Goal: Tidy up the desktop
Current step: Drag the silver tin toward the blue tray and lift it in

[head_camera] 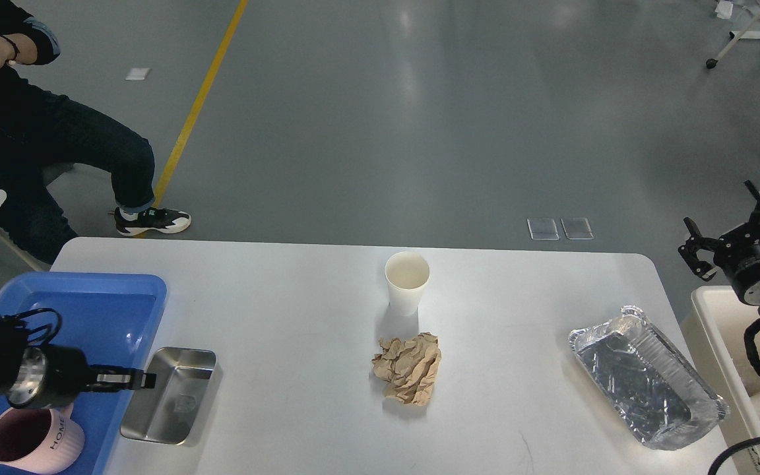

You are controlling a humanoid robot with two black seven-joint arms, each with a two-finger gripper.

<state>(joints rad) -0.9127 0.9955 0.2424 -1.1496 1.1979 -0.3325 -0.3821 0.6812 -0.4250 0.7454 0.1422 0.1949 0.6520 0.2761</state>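
Head view: white matte desktop (287,343), rounded corners; left fingers (130,379) state unclear, right fingers (733,224) spread, empty.

bright overhead light | glare on floor (413,72) | soft short shadows | sharp focus

Left arm enters low from the left edge, forearm roughly level, pointing right. Left tool (134,379): fingers lie close together, seen side-on; gap cannot be judged. Right arm enters at the right edge, wrist raised. Right tool (729,221): two fingers spread wide apart, holding nothing.
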